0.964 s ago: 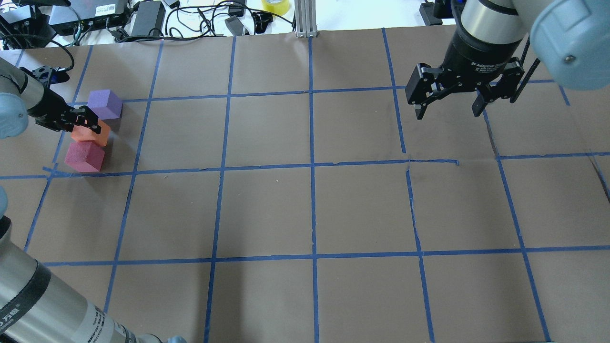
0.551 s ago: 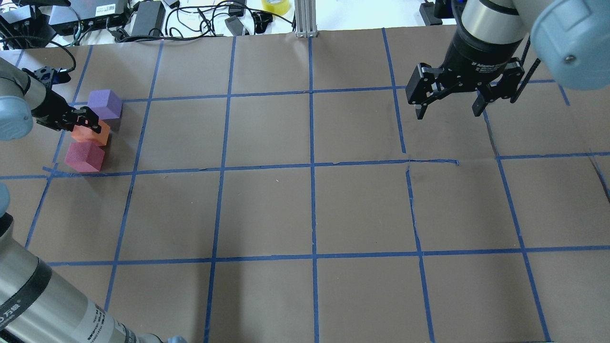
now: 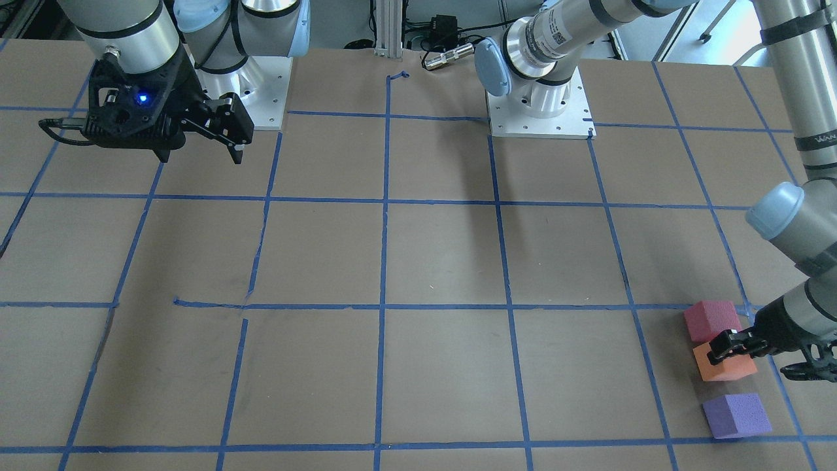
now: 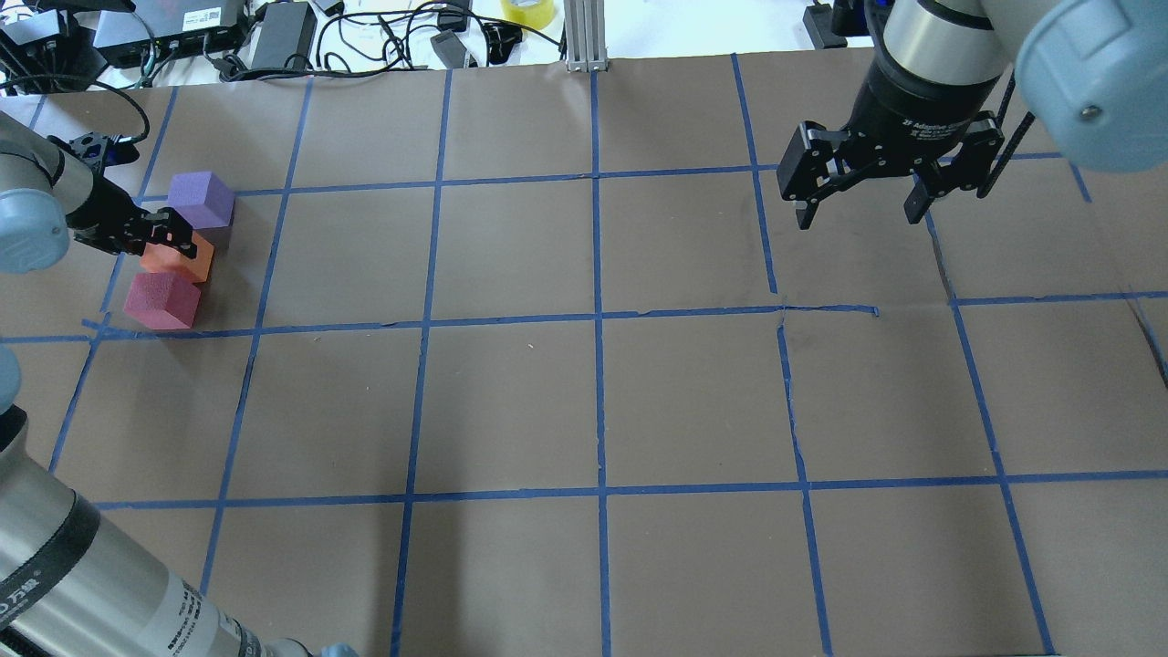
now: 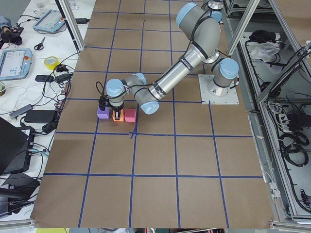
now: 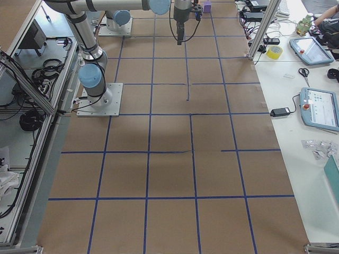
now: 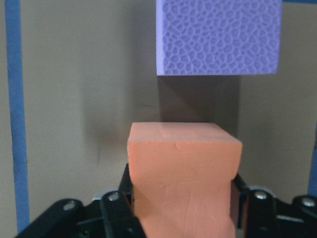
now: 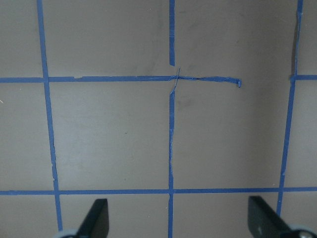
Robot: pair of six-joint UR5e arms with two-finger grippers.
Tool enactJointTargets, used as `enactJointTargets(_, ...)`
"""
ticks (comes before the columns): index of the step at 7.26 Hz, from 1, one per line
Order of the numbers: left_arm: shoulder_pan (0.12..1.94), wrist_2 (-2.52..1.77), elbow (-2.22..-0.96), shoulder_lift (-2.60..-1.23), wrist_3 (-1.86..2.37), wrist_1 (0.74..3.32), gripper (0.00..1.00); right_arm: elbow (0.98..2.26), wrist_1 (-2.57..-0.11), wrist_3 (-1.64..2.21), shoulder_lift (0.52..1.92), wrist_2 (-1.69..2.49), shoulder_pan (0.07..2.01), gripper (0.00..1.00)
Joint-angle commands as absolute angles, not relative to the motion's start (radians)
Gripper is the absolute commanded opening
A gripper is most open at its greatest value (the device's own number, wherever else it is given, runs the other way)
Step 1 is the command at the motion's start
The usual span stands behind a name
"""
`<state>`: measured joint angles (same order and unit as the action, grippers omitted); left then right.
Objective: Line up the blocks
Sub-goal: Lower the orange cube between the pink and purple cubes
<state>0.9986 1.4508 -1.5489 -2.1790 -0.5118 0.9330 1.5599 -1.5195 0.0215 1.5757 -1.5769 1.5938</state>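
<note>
My left gripper (image 4: 172, 243) is shut on the orange block (image 4: 182, 262) and holds it low over the table at the far left. The orange block sits between the purple block (image 4: 203, 198) and the pinkish-red block (image 4: 162, 300), roughly in a row. In the left wrist view the orange block (image 7: 181, 168) fills the space between the jaws, with the purple block (image 7: 218, 34) a short gap ahead. In the front view the pinkish-red (image 3: 711, 319), orange (image 3: 729, 367) and purple (image 3: 735, 415) blocks line up. My right gripper (image 4: 858, 208) hangs open and empty at the far right.
The table (image 4: 593, 401) is covered in brown paper with a blue tape grid. Cables, power bricks and a tape roll (image 4: 527, 11) lie beyond its far edge. A metal post (image 4: 584, 36) stands at the far middle.
My left gripper has lowered the orange block slightly and shifted it a little away from the purple block. The right arm has not moved.
</note>
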Motion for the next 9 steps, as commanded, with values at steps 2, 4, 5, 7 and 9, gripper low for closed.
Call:
enactJointTargets(2, 0.999, 1.454, -1.574, -2.174, -0.503, 0.931, 0.39, 1.56, -1.52, 0.021, 1.575, -1.577, 1.594, 1.0)
enactJointTargets(4, 0.999, 1.457, -1.568, -2.154, -0.503, 0.933, 1.0, 1.56, -1.523, 0.021, 1.575, -1.577, 1.594, 1.0)
enactJointTargets(5, 0.999, 1.456, -1.559, -2.145, -0.506, 0.942, 1.0, 1.559, -1.523, 0.021, 1.575, -1.577, 1.594, 1.0)
enactJointTargets(7, 1.014, 1.509, -1.557, -2.082, -0.509, 0.98, 1.0, 1.559, -1.525, 0.021, 1.575, -1.577, 1.594, 1.0)
enactJointTargets(9, 1.057, 1.509, -1.516, -1.917, -0.496, 1.265, 1.0, 1.56, -1.525, 0.021, 1.575, -1.577, 1.594, 1.0)
